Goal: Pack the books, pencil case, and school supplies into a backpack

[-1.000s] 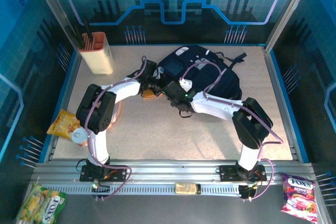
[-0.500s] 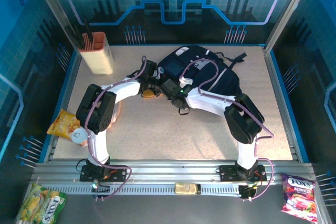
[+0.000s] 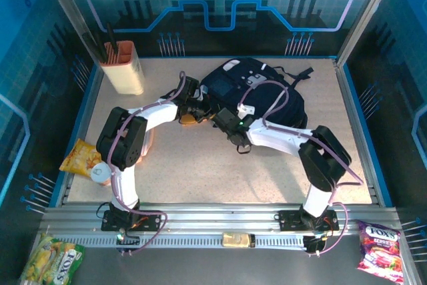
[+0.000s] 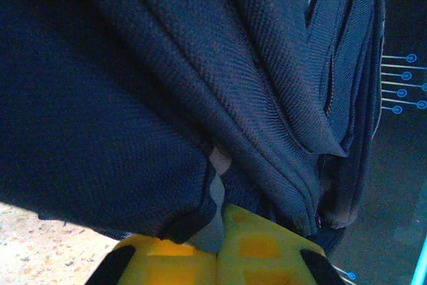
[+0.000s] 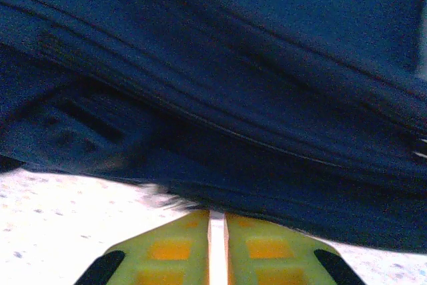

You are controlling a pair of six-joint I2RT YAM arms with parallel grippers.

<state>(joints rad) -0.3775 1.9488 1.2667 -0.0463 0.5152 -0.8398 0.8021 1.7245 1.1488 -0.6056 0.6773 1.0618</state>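
Jaws of the left gripper (image 4: 215,248) are pressed together on a fold of the navy backpack (image 3: 290,108), with a grey strip of it running down between the yellow pads. Those of the right gripper (image 5: 217,221) stand almost together with a thin bright slit between them. The backpack's lower edge lies across their tips, and I cannot tell whether cloth is pinched there. The backpack lies flat just beyond and to the right of both grippers, reaching toward the far wall, its black straps trailing at the far right. On the near side of the jaws the speckled table (image 3: 200,171) is bare between the two arms, and its blue rim stands well off to either side. A beige holder (image 3: 123,71) with dark pens stands upright in the far left corner, well apart from the left jaws. Just beside the left jaws an orange thing (image 3: 190,120) is mostly hidden under the arm and too little of it shows to name. A yellow snack bag (image 3: 80,157) lies at the left rim, partly covered by the left arm's elbow.
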